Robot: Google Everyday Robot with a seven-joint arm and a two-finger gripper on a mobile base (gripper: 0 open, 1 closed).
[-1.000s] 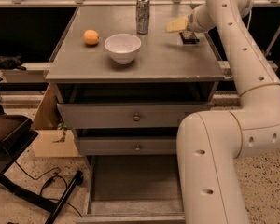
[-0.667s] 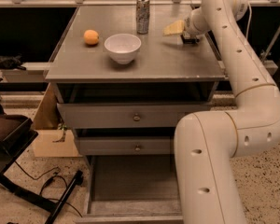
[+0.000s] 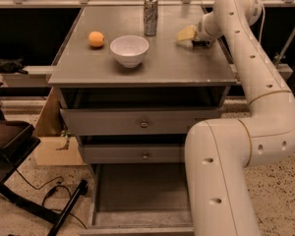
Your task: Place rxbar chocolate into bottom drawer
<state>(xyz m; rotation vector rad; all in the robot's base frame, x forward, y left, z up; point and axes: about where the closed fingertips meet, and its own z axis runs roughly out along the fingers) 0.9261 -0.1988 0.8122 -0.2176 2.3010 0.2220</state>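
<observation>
My gripper (image 3: 187, 33) is low over the back right of the grey cabinet top (image 3: 162, 65), its pale tip pointing left toward the can. A small dark flat thing, the rxbar chocolate (image 3: 202, 44), lies on the top right under the wrist, partly hidden by it. I cannot tell whether the gripper holds it. The bottom drawer (image 3: 137, 193) is pulled out at floor level, and its grey floor is bare. The two upper drawers with round knobs (image 3: 144, 124) are closed.
A white bowl (image 3: 130, 50) stands at the middle of the top, with an orange (image 3: 96, 39) to its left and a silver can (image 3: 150, 16) behind it. My white arm (image 3: 246, 132) curves down the right side. A cardboard box (image 3: 49, 141) and a black chair base (image 3: 19, 181) are on the left.
The arm's lower bend has swung a little to the left. The gripper has stayed over the same back right spot, dropping slightly. The bar has not visibly moved.
</observation>
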